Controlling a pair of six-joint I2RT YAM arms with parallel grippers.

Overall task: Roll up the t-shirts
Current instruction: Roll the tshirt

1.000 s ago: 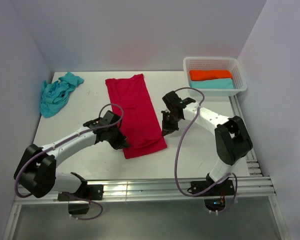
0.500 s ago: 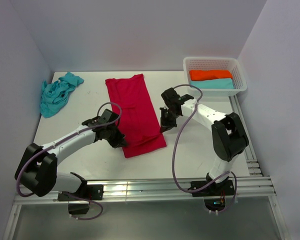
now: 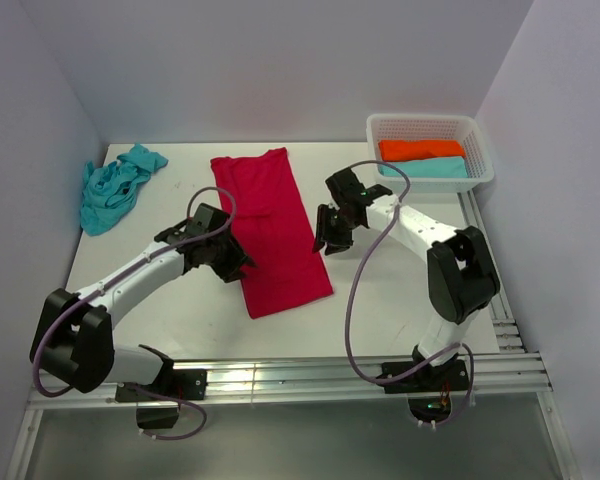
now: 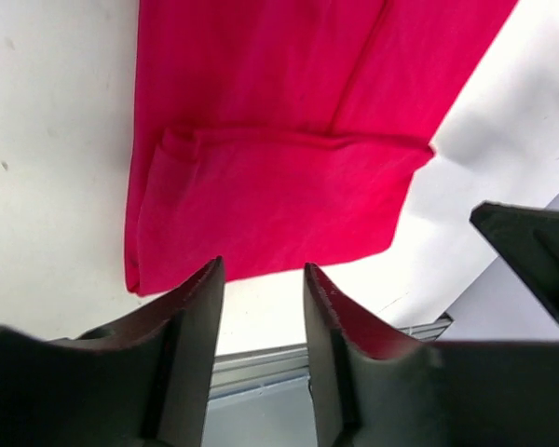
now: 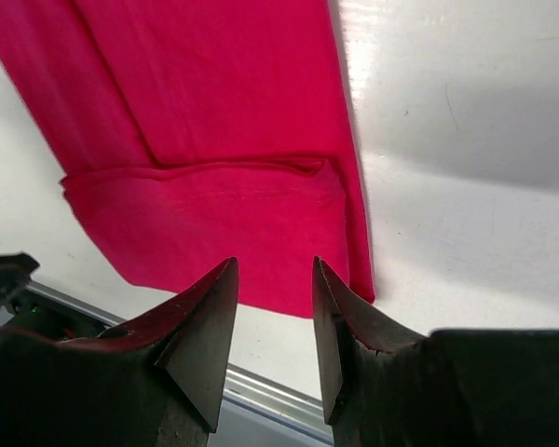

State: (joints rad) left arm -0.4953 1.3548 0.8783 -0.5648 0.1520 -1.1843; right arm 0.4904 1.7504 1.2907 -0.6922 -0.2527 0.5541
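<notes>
Crimson cotton: the red t-shirt [image 3: 273, 225] lay flat along the middle of the table [image 3: 400, 290]. It was folded lengthwise into a narrow strip running from the far edge toward the near edge. Its near end was turned back over itself in one flat fold, with the crease lying straight across the strip.

The left gripper [image 4: 264, 270] stood at the strip's left edge, beside the folded end. Its jaws were parted to a moderate gap and held nothing. The right gripper [image 5: 275, 265] stood just off the strip's right edge, roughly opposite. Its jaws were likewise moderately apart and empty. No fingertip touched the cloth in either wrist view.

The turquoise t-shirt [image 3: 115, 188] lay in a crumpled heap at the far left corner of the table, well apart from both arms.

A white lattice basket [image 3: 485, 165] sat at the far right corner. It contained a folded orange cloth [image 3: 422, 149] on the far side and a folded pale turquoise cloth [image 3: 430, 168] just beside it on the near side.
</notes>
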